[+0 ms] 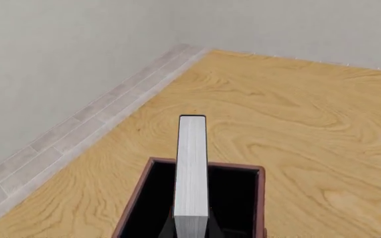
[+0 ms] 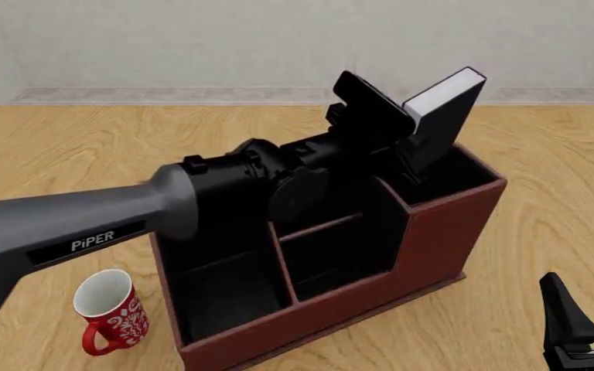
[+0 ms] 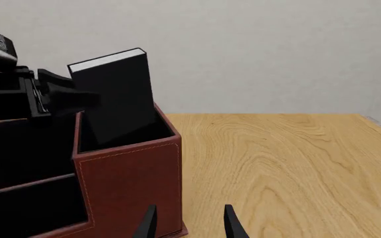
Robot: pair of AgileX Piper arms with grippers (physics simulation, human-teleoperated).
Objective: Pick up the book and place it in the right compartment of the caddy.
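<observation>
Nearest, at the front view's five o'clock corner, the right gripper (image 2: 589, 309) sits low over the table (image 2: 544, 255), its lower body cut off by the frame edge; its own wrist view shows the two dark fingertips (image 3: 146, 223) parted with bare wood between them, grasping nothing. At seven o'clock a red mug (image 2: 108, 312) with white patterning stands on the table just beside the caddy's (image 2: 380, 270) front corner.

Further in, the left arm reaches across the caddy from nine o'clock, hiding much of the middle section and the back wall. The left gripper (image 2: 405, 151) is clenched on the book (image 2: 444, 112), though its fingers are mostly lost against the black cover; in the left wrist view only dark slivers of them show beside the white page edges (image 1: 192, 173).

The book tilts toward one o'clock, its lower end down inside the right compartment (image 2: 452, 182) and its upper half rising above the rim. Whether its bottom edge touches the compartment floor cannot be told, as the red-brown front wall (image 3: 131, 183) hides it.

Beyond lies bare wood up to the pale wall (image 2: 276, 39).
</observation>
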